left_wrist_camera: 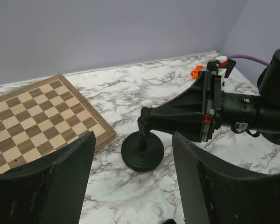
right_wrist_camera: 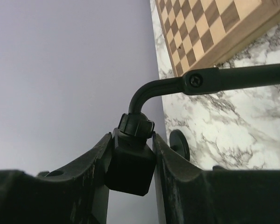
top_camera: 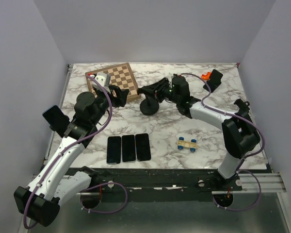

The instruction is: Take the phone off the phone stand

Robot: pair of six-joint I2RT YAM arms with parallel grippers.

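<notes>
The black phone stand [top_camera: 149, 107] stands on its round base [left_wrist_camera: 142, 153] mid-table, just right of the chessboard. No phone shows in it. My right gripper [top_camera: 153, 90] is shut on the stand's black head block [right_wrist_camera: 130, 168], with its fingers [right_wrist_camera: 177, 177] pressed on both sides. The stand's bent arm [right_wrist_camera: 224, 79] runs off to the right. My left gripper [left_wrist_camera: 135, 186] is open and empty. It hovers just left of the stand and faces its base. Three dark phones [top_camera: 129, 148] lie flat side by side near the front edge.
A wooden chessboard [top_camera: 117, 79] lies at the back left. An orange piece [top_camera: 207, 76] sits at the back right. A small blue-wheeled toy car [top_camera: 187, 143] sits at the front right.
</notes>
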